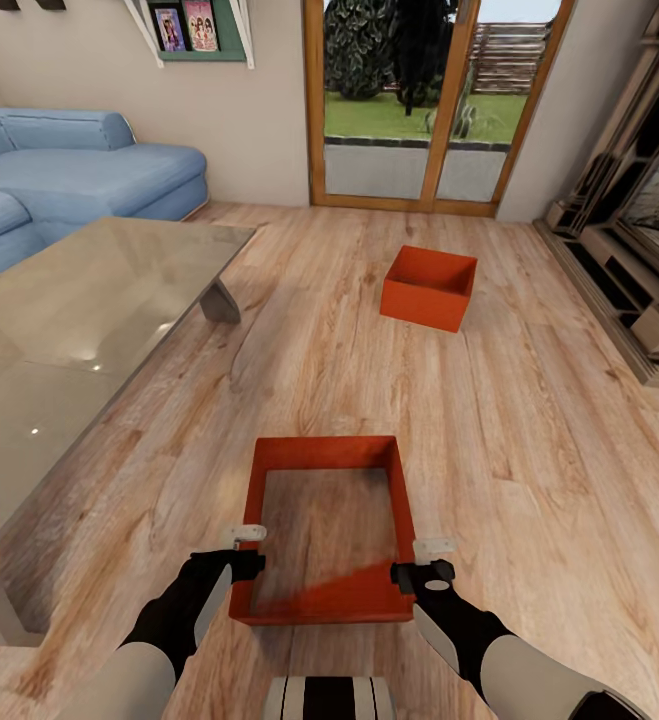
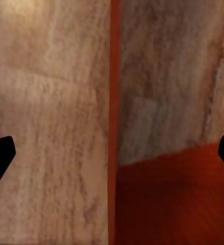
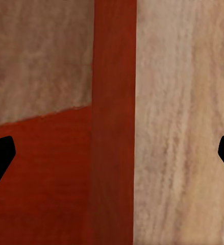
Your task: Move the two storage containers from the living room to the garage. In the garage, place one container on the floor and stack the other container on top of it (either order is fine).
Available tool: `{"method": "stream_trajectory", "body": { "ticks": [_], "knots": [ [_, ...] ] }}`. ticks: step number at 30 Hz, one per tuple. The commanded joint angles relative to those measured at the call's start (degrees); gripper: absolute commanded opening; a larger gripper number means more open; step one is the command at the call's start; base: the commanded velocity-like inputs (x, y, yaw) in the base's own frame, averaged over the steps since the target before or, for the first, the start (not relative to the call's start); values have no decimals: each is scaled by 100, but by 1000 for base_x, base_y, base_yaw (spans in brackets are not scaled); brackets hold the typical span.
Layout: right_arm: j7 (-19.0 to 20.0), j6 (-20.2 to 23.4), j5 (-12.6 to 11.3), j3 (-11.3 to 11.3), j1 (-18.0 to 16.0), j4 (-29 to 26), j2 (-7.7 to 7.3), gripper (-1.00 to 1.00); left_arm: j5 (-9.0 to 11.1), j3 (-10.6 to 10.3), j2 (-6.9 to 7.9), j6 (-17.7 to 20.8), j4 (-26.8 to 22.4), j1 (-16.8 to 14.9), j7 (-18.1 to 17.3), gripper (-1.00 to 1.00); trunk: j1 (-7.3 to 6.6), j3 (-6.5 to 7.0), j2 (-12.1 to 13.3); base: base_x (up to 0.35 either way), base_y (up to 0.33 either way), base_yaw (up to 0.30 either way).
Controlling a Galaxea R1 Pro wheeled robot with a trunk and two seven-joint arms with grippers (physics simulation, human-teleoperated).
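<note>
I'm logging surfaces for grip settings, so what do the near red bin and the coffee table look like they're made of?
Near bin: probably matte plastic, with thin straight uniform red-orange walls and no grain. Coffee table: likely glass, its top glossy and see-through with small highlights.

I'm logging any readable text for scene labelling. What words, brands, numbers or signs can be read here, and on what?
No text can be read.
Two book or magazine covers on the green wall shelf: printed pictures, any lettering too small and blurred.
Both red-orange containers: plain, no label showing.

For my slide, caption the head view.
Both grippers, left and right, straddle the near container's side walls; second container lies beyond.
</note>
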Motion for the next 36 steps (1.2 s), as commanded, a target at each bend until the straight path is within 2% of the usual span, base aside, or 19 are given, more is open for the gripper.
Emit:
{"method": "stream_trajectory", "body": {
  "ticks": [1,2,3,8,20,36],
  "knots": [
    [-41,29,-58,51,3,2,-9,100,29,8,-3,29,-9,-2,34,100,3,-5,0,0,0,0],
    [-41,28,-59,51,3,2,-9,100,30,18,-4,29,-8,-1,35,100,3,-5,0,0,0,0],
    [-41,30,-59,50,2,5,-7,-100,39,29,0,29,2,1,37,-100,3,-5,0,0,0,0],
    [-41,31,-64,50,3,37,1,-100,16,28,-2,-3,326,-1,38,-100,3,-5,0,0,0,0],
    [-41,10,-65,54,3,37,-16,-100,-4,3,-5,-48,326,0,38,-100,3,-5,0,0,0,0],
    [-41,-17,-56,54,2,-42,-19,-100,30,37,16,-49,339,-2,38,-100,-349,282,642,0,0,0]
  ]
}}
